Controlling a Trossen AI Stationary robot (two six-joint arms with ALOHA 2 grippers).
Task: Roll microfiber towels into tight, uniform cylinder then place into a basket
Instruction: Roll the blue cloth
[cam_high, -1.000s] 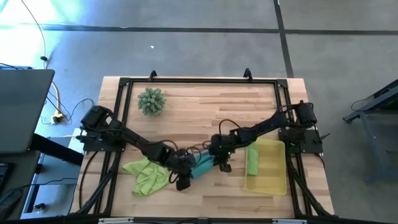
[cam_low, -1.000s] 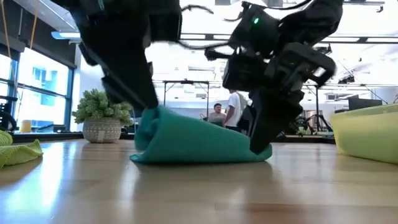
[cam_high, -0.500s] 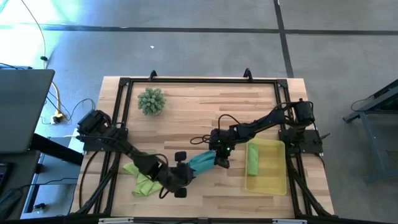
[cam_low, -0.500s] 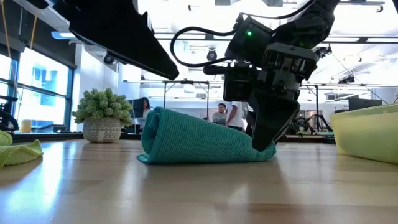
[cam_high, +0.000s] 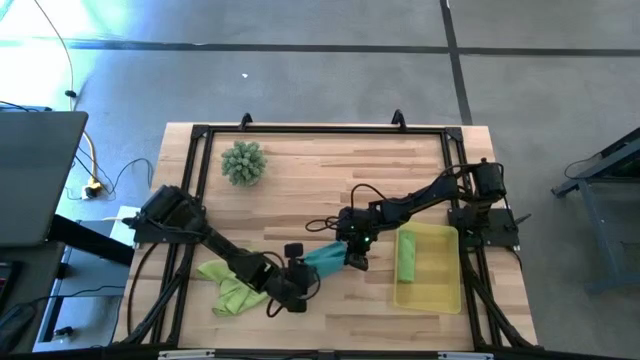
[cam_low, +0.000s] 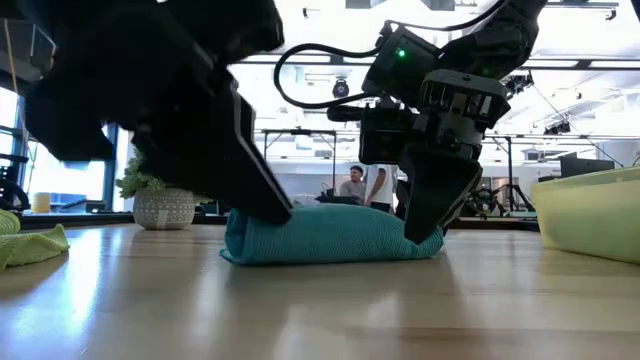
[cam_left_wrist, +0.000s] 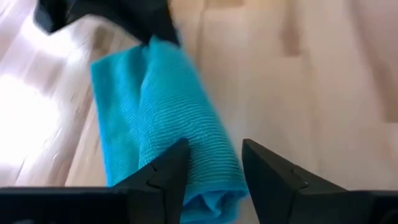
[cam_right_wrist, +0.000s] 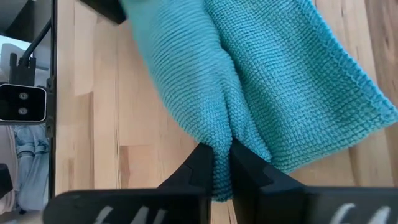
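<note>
A teal microfiber towel (cam_high: 322, 258), loosely rolled, lies lengthwise on the wooden table (cam_high: 330, 190) near the middle. My right gripper (cam_high: 352, 257) is shut on its right end. My left gripper (cam_left_wrist: 214, 149) stands open astride the roll's left end (cam_low: 245, 235), pointing down at a slant. A lime green towel (cam_high: 230, 285) lies crumpled at the near left, partly under the left arm. Another green towel (cam_high: 407, 255), rolled, lies in the yellow basket (cam_high: 440, 285) at the right. My left gripper has the roll's left end (cam_left_wrist: 208, 193) between its spread fingers, coming from above at a slant. One finger (cam_left_wrist: 174, 165) lies on the cloth; whether the other touches it I cannot tell. The roll rests on the table. My right gripper pinches a raised fold of the teal cloth (cam_right_wrist: 221, 134) between its two fingers at the roll's right end. The fingers come slanting down from above. The towel lies on the table below them.
A spiky green plant in a pot (cam_high: 243, 162) stands at the far left. A black frame runs round the table top (cam_high: 320, 130). Bare wood lies between the plant and the arms. People show in the room beyond in the low view.
My left gripper has left the towel's left end, swung up and toward the near edge with its wrist turning, then come back down onto that end. The towel's left end, first held up in a peak, has dropped into a round roll and now lies flatter.
</note>
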